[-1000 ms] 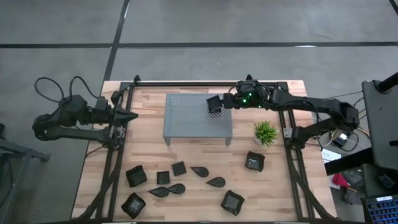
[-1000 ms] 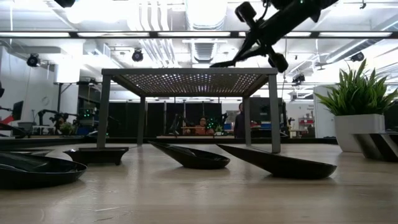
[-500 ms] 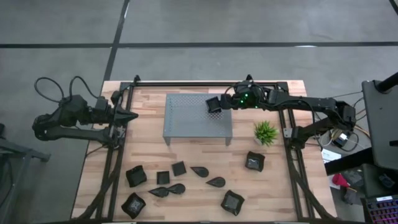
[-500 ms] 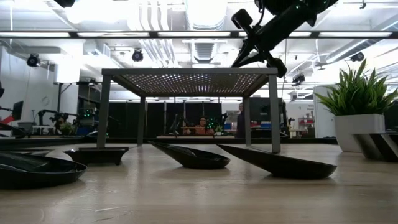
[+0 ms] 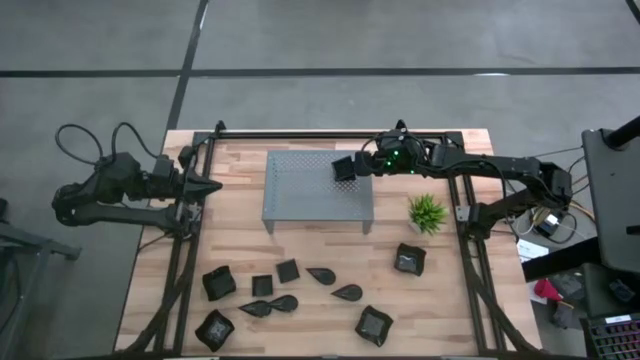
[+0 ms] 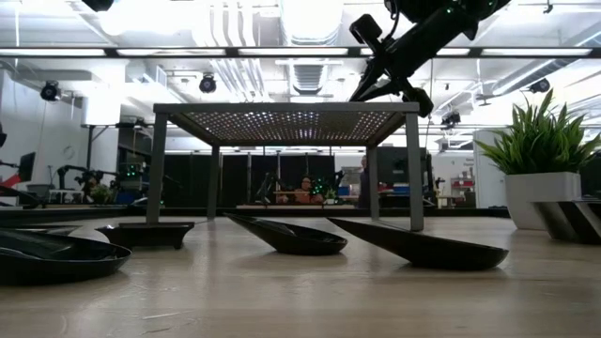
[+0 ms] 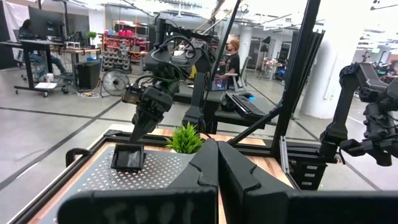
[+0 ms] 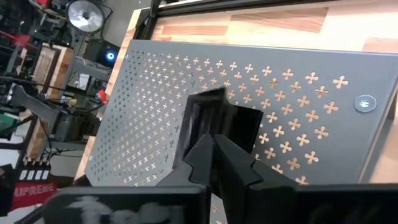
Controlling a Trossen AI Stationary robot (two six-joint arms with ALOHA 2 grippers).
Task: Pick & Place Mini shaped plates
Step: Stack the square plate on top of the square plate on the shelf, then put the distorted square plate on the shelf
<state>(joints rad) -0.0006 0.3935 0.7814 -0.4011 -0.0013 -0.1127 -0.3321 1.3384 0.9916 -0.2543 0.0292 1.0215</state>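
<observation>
Your right gripper (image 5: 352, 167) is clamped on a square plate's (image 5: 344, 168) rim, lowering it onto the rack (image 5: 300, 190) near the table's far edge; left gripper (image 5: 212, 186) waits pinched together at the left edge

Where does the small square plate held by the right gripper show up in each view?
High view: square plate over the right rear part of the metal rack, at the right gripper.
Low view: the plate itself can't be made out; only the gripper shows, at the rack's top right.
Left wrist view: plate on the rack top.
Right wrist view: centre, between the fingers.
Shared landmark: the rack.
</observation>
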